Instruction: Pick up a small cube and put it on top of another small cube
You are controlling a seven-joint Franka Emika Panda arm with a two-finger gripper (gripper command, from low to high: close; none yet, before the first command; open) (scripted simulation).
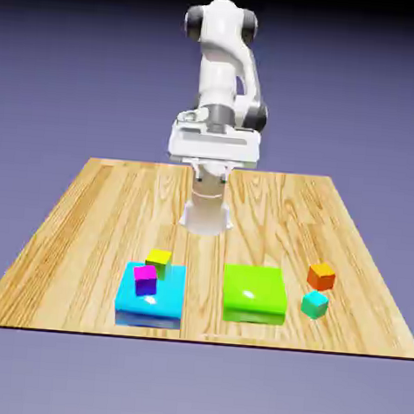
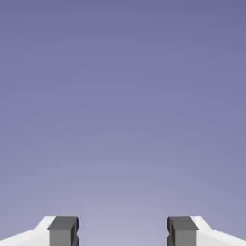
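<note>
We list, largest first, what we have in view.

Surface: pale wood, spanning the lower half of the exterior view.

Arm: white, at the upper middle of the frame, above the blocks.

Claw: fingers spread wide along the hand view's bottom edge, nothing between them.

Flat blocks, two: cyan block, lower left of the exterior view; green block, lower, just right of the middle.

Small cubes, four: orange cube, the one we take to be wanted, at the lower right, upright on the wood; teal cube, just below it in the frame; magenta cube, over the cyan block; yellow cube, at that block's upper edge, its exact footing unclear to us.

Progress: we judge the task barely begun. The orange cube is ungripped; reaching, grasping, lifting, placing and release all remain.
</note>
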